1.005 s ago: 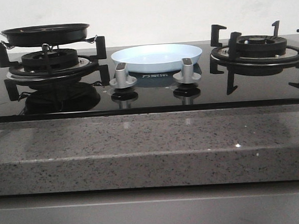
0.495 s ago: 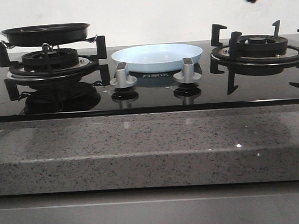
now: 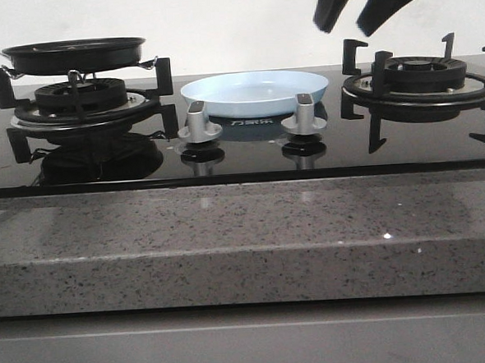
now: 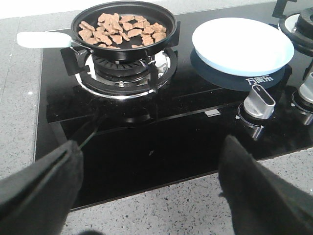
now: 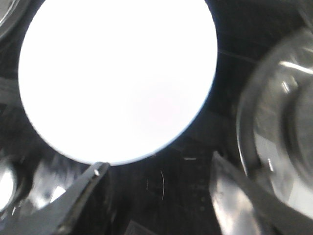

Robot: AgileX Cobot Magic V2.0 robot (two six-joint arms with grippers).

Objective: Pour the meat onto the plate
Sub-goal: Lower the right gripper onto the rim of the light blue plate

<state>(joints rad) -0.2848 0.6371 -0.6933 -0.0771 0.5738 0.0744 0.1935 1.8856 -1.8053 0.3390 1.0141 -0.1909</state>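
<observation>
The meat (image 4: 122, 28) lies as several orange-brown pieces in a black frying pan (image 4: 88, 45) on the left burner; the pan also shows in the front view (image 3: 74, 54). The pale-blue plate (image 3: 253, 93) sits empty on the hob between the burners, behind two knobs; it also shows in the left wrist view (image 4: 242, 46) and overexposed in the right wrist view (image 5: 117, 78). My right gripper (image 3: 348, 19) is open and empty, high above the plate's right side. My left gripper (image 4: 151, 196) is open and empty over the counter's front edge, out of the front view.
The pan's pale handle (image 4: 41, 39) points away from the plate. Two silver knobs (image 3: 198, 122) (image 3: 303, 114) stand in front of the plate. The right burner (image 3: 417, 80) with its black pan supports is bare. A speckled stone counter (image 3: 245, 231) fronts the hob.
My right gripper has come into the front view from the upper right and moved left and down, towards the space above the plate. The pan and plate have not moved.
</observation>
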